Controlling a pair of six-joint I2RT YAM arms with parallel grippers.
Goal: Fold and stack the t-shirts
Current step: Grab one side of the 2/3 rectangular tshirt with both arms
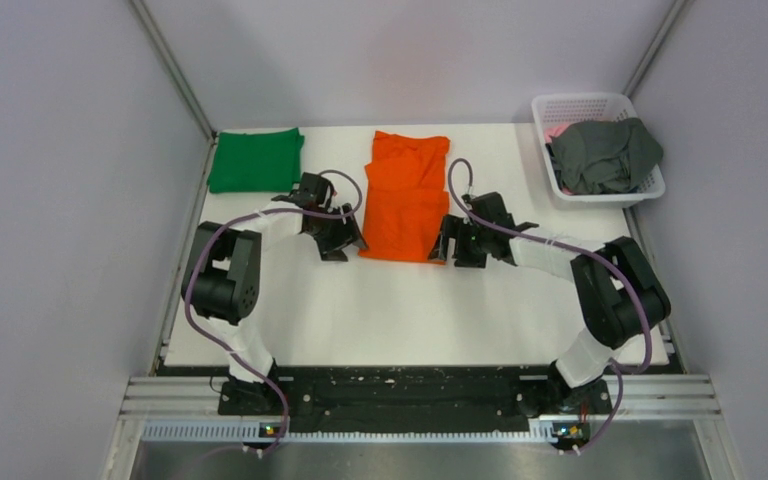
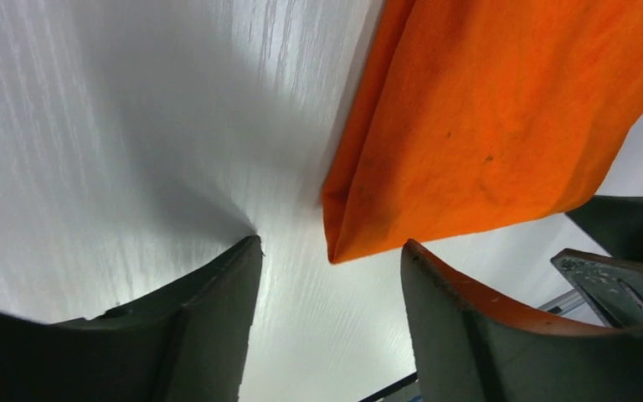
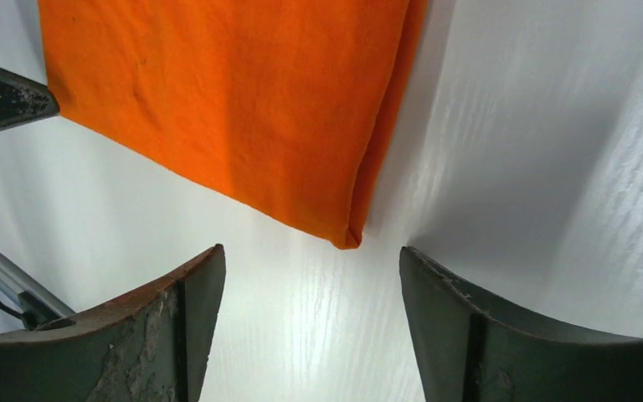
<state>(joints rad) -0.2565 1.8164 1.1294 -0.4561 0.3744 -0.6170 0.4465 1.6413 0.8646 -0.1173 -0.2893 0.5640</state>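
An orange t-shirt (image 1: 406,195) lies folded lengthwise in the middle of the white table, its near edge toward the arms. My left gripper (image 1: 343,243) stands open just off its near left corner (image 2: 339,247); nothing is between the fingers. At the near right corner (image 3: 347,239) my right gripper (image 1: 457,250) is open too, and empty. A green t-shirt (image 1: 256,159) sits folded at the far left of the table. A dark grey t-shirt (image 1: 605,155) is bunched up in the white basket (image 1: 582,104) at the far right.
The basket also holds a bit of pink cloth (image 1: 557,129). Grey walls with metal posts close in the table on the left, right and back. Both arm bases sit on a black rail (image 1: 410,395) at the near edge.
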